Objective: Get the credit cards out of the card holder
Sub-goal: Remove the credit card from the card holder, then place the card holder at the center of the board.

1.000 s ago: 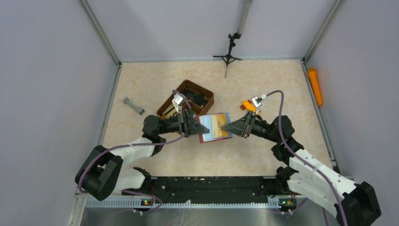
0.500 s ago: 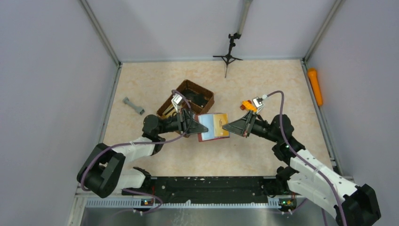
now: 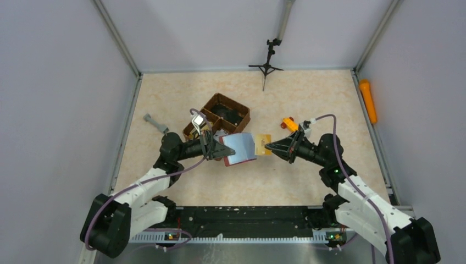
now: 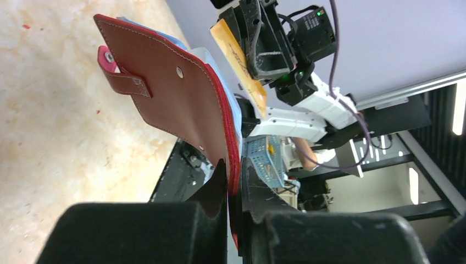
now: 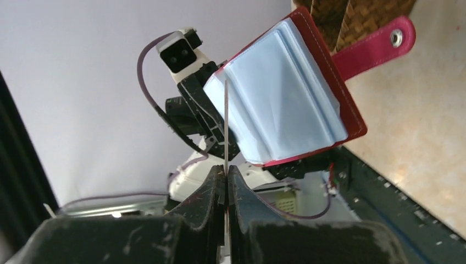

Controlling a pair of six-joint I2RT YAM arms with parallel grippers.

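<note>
My left gripper [image 3: 213,147] is shut on the edge of the dark red card holder [image 3: 239,149] and holds it open above the table. In the left wrist view the holder [image 4: 176,102] shows its leather back and snap tab, pinched between my fingers [image 4: 233,173]. Its pale blue sleeves [image 5: 280,104] show in the right wrist view. My right gripper [image 3: 267,147] is shut on a tan credit card [image 3: 262,143], held free just right of the holder. That card shows edge-on [image 5: 226,126] above my right gripper [image 5: 226,170] and as an orange-tan card [image 4: 239,60] in the left wrist view.
A brown woven basket [image 3: 220,113] stands just behind the left gripper. A grey dumbbell-shaped piece [image 3: 156,124] lies at the left. An orange cylinder [image 3: 368,100] lies along the right wall. A small black tripod [image 3: 267,65] stands at the back.
The tan card has come out of the holder and now sits apart in the right gripper. The left arm has drawn the holder leftward and tilted it.
</note>
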